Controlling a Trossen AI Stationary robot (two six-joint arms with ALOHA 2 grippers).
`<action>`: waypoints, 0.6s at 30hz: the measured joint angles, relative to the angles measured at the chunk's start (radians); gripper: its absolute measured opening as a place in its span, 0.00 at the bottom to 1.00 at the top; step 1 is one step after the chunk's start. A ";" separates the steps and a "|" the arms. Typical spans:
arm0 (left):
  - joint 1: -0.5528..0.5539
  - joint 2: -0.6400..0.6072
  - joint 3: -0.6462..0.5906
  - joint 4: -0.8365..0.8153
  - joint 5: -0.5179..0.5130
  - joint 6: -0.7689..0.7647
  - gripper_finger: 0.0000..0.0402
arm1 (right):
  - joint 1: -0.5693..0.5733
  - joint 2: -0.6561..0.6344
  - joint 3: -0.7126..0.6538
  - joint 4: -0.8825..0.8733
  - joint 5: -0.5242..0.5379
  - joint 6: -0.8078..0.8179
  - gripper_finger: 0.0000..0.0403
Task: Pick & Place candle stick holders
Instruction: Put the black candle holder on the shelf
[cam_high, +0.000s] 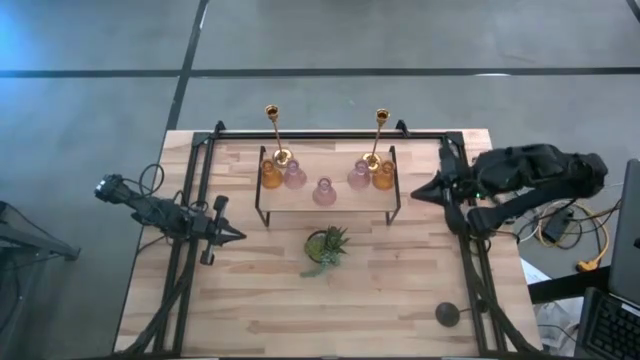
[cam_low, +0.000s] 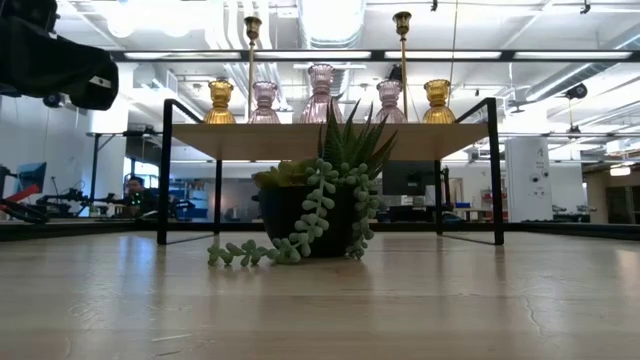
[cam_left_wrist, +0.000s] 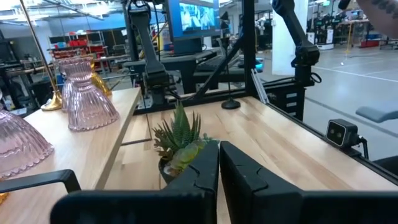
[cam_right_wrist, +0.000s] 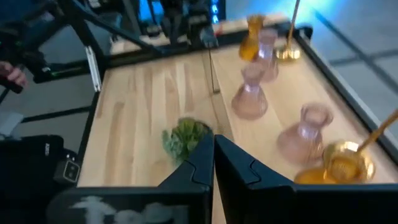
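A low wooden shelf (cam_high: 345, 203) on a black frame stands at the table's far middle. On it stand two slim gold candle stick holders (cam_high: 273, 128) (cam_high: 379, 133), two amber glass holders (cam_high: 271, 177) (cam_high: 384, 178) and three pink glass ones (cam_high: 324, 192) (cam_high: 294, 177) (cam_high: 358, 176). All rest on their bases. In the low view the gold sticks (cam_low: 251, 60) rise behind the glass holders (cam_low: 321, 95). My left gripper (cam_high: 236, 236) hangs shut left of the shelf and touches nothing. My right gripper (cam_high: 418, 192) is shut at the shelf's right end, clear of the holders.
A small spiky green plant (cam_high: 326, 246) in a dark pot stands on the table just in front of the shelf. A small dark round object (cam_high: 447, 314) lies near the table's front right corner. Bare wood (cam_high: 260, 310) stretches along the near side.
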 joint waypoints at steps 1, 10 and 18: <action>0.000 0.000 0.000 0.000 0.000 0.000 0.05 | 0.032 0.010 0.004 -0.020 0.028 0.031 0.02; 0.000 0.000 -0.001 0.003 -0.001 -0.002 0.06 | 0.264 0.070 0.004 -0.259 0.148 0.370 0.02; 0.000 0.000 -0.001 0.004 -0.001 -0.002 0.06 | 0.424 0.092 -0.003 -0.337 0.152 0.445 0.02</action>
